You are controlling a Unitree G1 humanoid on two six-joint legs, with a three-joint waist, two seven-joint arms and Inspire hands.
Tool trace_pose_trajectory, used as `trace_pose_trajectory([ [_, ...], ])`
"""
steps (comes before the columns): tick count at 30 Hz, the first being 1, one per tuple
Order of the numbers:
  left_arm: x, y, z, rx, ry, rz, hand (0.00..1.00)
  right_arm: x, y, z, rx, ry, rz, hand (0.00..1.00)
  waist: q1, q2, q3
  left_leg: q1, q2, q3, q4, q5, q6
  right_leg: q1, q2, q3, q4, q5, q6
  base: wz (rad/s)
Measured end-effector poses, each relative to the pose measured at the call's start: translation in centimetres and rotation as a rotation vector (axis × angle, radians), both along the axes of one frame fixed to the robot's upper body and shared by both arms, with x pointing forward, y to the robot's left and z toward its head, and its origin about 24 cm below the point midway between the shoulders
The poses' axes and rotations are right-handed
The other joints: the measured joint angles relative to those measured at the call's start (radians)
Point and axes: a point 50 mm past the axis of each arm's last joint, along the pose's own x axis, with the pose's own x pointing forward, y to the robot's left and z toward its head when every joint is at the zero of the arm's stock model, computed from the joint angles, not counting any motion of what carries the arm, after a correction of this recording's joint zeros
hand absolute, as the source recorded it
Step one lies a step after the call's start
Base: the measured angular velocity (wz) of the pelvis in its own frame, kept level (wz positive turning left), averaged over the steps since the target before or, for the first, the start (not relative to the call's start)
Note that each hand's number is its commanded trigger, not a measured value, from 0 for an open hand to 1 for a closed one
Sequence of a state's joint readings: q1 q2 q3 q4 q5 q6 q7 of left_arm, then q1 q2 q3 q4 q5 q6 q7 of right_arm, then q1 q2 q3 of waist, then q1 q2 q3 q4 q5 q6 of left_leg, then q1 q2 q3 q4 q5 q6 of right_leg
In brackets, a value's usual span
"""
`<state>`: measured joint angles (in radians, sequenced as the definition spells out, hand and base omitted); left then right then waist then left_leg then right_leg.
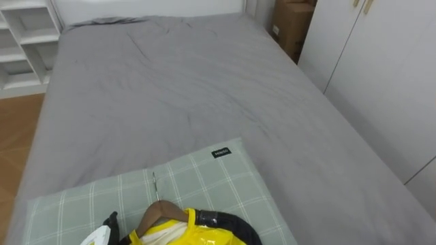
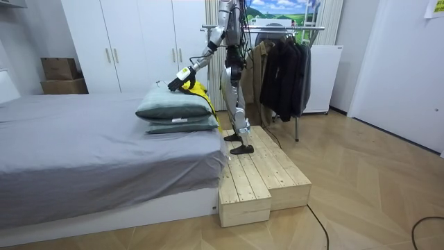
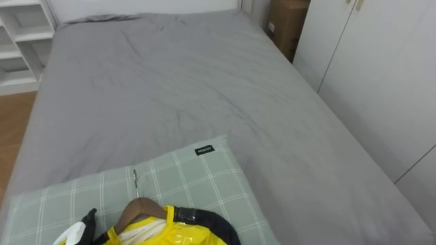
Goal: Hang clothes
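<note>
Left robot hand [image 1: 100, 235] beside wooden hanger [image 1: 161, 209] in yellow jacket [image 1: 194, 233] on plaid pillow [image 1: 211, 178]; not gripping yet. Best: grasp hanger neck, lift level, keep hook free for clothes rack [image 2: 305, 28].

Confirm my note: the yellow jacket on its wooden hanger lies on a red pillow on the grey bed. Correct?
Not quite: the pillow is pale green with a check, not red, as the left eye view shows. The rest holds: the yellow jacket on its wooden hanger lies on that pillow, on the grey bed.
</note>
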<state>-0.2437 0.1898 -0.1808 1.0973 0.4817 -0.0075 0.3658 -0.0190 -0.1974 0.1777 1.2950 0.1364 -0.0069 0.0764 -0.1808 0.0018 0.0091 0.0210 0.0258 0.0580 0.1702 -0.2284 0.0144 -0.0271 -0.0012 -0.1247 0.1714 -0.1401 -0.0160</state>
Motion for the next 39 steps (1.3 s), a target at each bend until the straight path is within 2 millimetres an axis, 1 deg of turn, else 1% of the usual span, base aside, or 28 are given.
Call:
trace_pose_trajectory([
  [4, 0.0, -0.1, 0.0, -0.001, -0.002, 0.0, 0.0, 0.0, 0.0, 0.0, 0.0, 0.001, -0.003, 0.0, 0.007, 0.0, -0.0014, -0.012, 0.0, 0.007, 0.0, 0.003, -0.001, -0.014, 0.0, 0.0, 0.0, 0.0, 0.0, -0.04],
  [9, 0.0, -0.9, -0.2, -0.019, -0.008, 0.003, 0.0, 0.1, -0.1, 0.0, -0.006, 0.003, 0.016, 0.0, 0.023, 0.0, -0.0015, -0.011, 0.0, 0.008, 0.0, 0.003, -0.001, -0.014, 0.0, 0.001, 0.0, 0.0, 0.0, -0.01],
  [14, -0.6, -1.4, -0.9, -0.033, 0.052, -0.024, 0.0, 0.1, 0.0, 0.0, -0.006, 0.002, 0.023, 0.0, 0.024, -0.001, -0.0018, -0.011, 0.0, 0.006, -0.001, 0.003, -0.001, -0.013, -0.001, 0.002, 0.0, 0.0, 0.0, 0.0],
  [19, -0.9, -1.9, -1.2, -0.049, 0.084, -0.041, 0.0, 0.0, -0.1, 0.0, -0.008, 0.004, 0.023, 0.0, 0.023, -0.001, -0.0017, -0.01, -0.001, 0.012, -0.002, 0.003, -0.001, -0.014, -0.001, 0.002, -0.001, 0.0, 0.0, -0.01],
  [25, -1.0, -2.0, -1.4, -0.057, 0.115, -0.059, 0.0, 0.1, -0.1, 0.1, -0.008, 0.006, 0.023, 0.0, 0.023, -0.001, -0.0018, -0.01, -0.001, 0.014, -0.002, 0.003, 0.0, -0.014, -0.001, 0.003, 0.0, 0.001, 0.0, 0.0],
  [31, -1.0, -1.8, -1.5, -0.07, 0.126, -0.042, 0.0, 0.1, -0.1, 0.1, -0.007, 0.005, 0.023, 0.0, 0.024, -0.002, -0.0016, -0.008, -0.001, 0.019, -0.002, 0.003, 0.0, -0.013, 0.0, 0.013, 0.0, 0.001, 0.0, -0.02],
  [39, -1.0, -1.6, -1.5, -0.088, 0.117, -0.027, 0.0, 0.1, 0.0, 0.0, -0.002, 0.004, 0.022, 0.0, 0.024, -0.008, 0.0018, -0.009, -0.001, 0.022, -0.002, 0.003, 0.0, -0.015, 0.0, 0.011, 0.0, 0.001, 0.0, 0.0],
])
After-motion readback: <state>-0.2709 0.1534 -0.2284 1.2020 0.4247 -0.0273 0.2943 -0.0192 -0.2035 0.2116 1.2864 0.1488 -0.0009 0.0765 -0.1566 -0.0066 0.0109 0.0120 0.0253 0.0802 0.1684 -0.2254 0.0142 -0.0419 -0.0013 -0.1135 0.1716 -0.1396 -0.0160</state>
